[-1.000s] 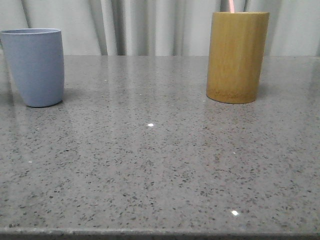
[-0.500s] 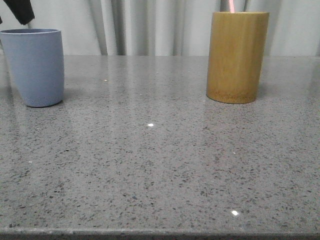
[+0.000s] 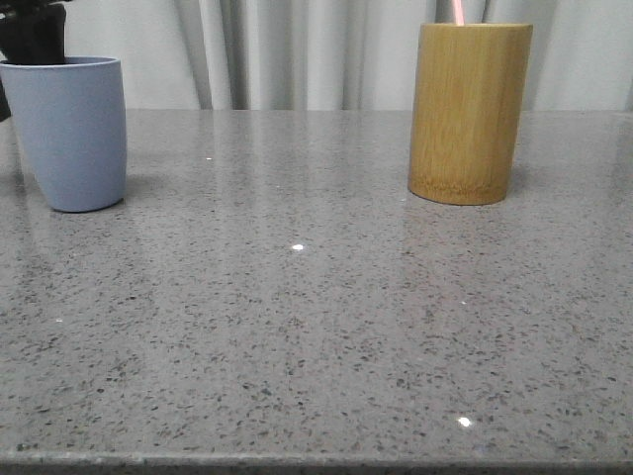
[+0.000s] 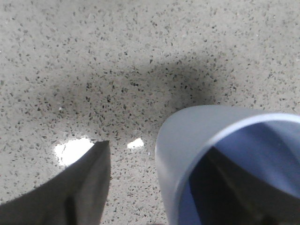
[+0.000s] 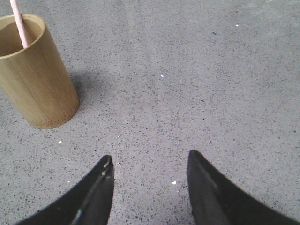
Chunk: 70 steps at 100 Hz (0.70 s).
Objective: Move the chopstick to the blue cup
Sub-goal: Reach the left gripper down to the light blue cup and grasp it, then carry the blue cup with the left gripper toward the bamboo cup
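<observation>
The blue cup [image 3: 71, 134] stands at the table's far left. It also shows in the left wrist view [image 4: 187, 140]. My left gripper [image 3: 32, 35] is at the cup's rim and open [image 4: 159, 145]. One finger [image 4: 79, 187] is outside the cup, apart from its wall, and the other is a dark shape inside. A pale pink chopstick [image 3: 460, 12] sticks up out of the bamboo cup [image 3: 467, 114] at the far right, and shows in the right wrist view [image 5: 19, 23]. My right gripper [image 5: 150, 157] is open and empty over bare table, apart from the bamboo cup [image 5: 35, 75].
The grey speckled stone table [image 3: 316, 317] stretches between the two cups. Pale curtains [image 3: 297, 49] hang behind its far edge. The table's front edge runs along the bottom of the front view.
My left gripper has come into the front view from the upper left and has lowered onto the blue cup's rim. The cups and the chopstick have not moved.
</observation>
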Each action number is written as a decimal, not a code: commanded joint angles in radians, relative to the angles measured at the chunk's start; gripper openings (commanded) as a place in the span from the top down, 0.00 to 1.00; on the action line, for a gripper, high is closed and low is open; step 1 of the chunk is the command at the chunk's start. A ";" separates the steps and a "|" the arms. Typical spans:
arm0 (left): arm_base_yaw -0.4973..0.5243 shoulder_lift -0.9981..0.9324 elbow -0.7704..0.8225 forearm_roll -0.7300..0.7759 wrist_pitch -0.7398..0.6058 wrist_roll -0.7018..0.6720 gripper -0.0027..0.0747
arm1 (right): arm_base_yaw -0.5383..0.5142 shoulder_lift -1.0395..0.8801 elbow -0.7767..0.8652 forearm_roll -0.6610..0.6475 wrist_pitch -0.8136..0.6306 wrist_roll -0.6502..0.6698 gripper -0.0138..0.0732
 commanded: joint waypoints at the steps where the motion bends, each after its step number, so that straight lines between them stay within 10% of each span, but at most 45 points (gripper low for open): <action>1: -0.007 -0.046 -0.032 -0.015 0.015 -0.016 0.58 | -0.006 0.009 -0.035 0.001 -0.067 -0.007 0.40; 29: -0.007 -0.046 -0.032 -0.017 0.022 -0.018 0.99 | -0.006 0.009 -0.035 0.001 -0.067 -0.007 0.40; 70: -0.139 -0.030 -0.077 -0.037 -0.015 -0.040 0.99 | -0.006 0.009 -0.034 0.001 -0.062 -0.007 0.40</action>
